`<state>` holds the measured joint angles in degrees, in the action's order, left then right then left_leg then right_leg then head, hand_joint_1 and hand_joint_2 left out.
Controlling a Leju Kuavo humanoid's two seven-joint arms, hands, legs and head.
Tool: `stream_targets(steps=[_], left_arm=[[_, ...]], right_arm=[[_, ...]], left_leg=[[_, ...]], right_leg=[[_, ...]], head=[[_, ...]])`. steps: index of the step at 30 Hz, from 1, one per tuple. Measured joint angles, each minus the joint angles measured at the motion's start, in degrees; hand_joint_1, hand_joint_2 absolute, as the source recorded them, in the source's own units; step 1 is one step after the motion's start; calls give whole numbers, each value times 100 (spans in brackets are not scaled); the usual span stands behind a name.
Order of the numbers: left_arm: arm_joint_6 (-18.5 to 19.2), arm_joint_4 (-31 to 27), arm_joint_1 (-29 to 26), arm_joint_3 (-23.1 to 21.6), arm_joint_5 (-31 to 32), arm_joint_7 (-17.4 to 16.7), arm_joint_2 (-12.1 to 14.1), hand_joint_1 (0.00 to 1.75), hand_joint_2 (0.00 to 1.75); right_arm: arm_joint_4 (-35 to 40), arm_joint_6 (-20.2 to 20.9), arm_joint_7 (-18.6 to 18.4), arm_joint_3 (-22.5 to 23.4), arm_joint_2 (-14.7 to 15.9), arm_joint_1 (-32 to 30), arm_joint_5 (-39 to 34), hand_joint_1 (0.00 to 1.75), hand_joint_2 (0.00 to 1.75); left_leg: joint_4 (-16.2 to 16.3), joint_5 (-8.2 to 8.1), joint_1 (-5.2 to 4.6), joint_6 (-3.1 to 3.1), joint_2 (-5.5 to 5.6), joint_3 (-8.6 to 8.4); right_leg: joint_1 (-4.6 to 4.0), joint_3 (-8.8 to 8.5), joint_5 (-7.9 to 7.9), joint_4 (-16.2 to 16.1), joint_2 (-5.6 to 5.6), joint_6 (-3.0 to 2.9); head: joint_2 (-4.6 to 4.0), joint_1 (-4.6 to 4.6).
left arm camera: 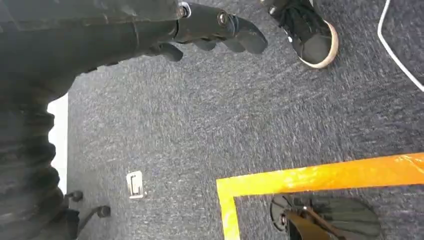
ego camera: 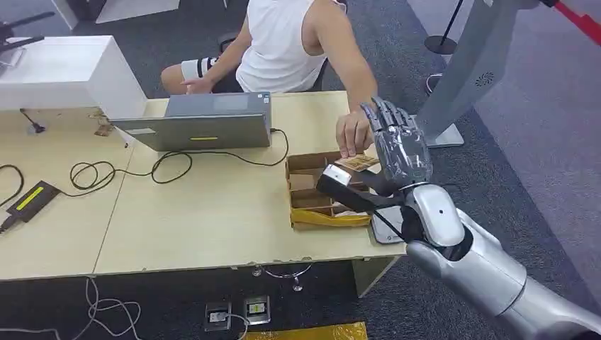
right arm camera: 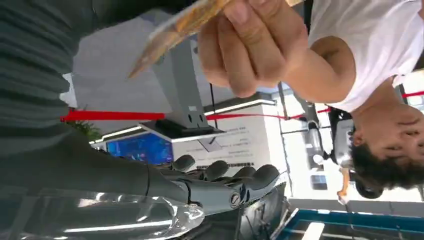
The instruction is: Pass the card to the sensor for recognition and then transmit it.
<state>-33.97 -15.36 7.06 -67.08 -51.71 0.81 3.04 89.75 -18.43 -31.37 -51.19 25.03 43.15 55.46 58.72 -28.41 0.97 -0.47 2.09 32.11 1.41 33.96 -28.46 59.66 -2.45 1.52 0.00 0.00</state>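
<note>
- Card [ego camera: 356,163]: being held in a person's hand [ego camera: 352,134] just over the far right corner of the cardboard box [ego camera: 306,185], right beside the palm of the right hand [ego camera: 397,145]; seemingly being offered across, since the edge is turned toward the robot's palm.
- Same card [right arm camera: 180,27] appearing in the right wrist view as a thin tan edge, pinched in the person's hand [right arm camera: 250,47] and not in the robot's fingers [right arm camera: 220,172]; no contact between card and robot visible.
- Right hand standing upright at the right edge of the table [ego camera: 177,227], fingers extended and spread apart, holding nothing; likely posing open to receive the card.
- Left hand [left arm camera: 210,30] hanging at the robot's side over grey carpet, fingers loosely bent, nothing in them; probably idling because this step needs one arm.
- Sensor: cannot be identified with certainty; small pale flat device [ego camera: 386,228] lying at the near right table edge under the right wrist, possibly the reader.
- Judging stage: early, card not yet taken, recognition and passing on not yet done.
- Laptop [ego camera: 198,122] sitting at the far side, facing the seated person, cable [ego camera: 170,163] trailing leftward to a power brick [ego camera: 32,200].
- Counting: one card, one box, one laptop, one power brick, one person at the table, two robot hands.
- Box holding tan contents in compartments; number of items inside too unclear to count.
</note>
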Motion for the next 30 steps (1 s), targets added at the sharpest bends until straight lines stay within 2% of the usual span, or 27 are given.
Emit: stream_targets(steps=[10,30], left_arm=[[0,-35,21,-37,13,0,-18,0,175],[-22,-37,31,-39,11,0,-26,0,175]], right_arm=[[-369,-48,103,109,-15,0,-206,175,175],[-503,-66,164,109,-96,3,-206,175,175]], left_leg=[[0,0,0,0,1,1],[0,0,0,0,1,0]], right_leg=[[0,0,0,0,2,0],[0,0,0,0,2,0]], head=[[0,0],[0,0]])
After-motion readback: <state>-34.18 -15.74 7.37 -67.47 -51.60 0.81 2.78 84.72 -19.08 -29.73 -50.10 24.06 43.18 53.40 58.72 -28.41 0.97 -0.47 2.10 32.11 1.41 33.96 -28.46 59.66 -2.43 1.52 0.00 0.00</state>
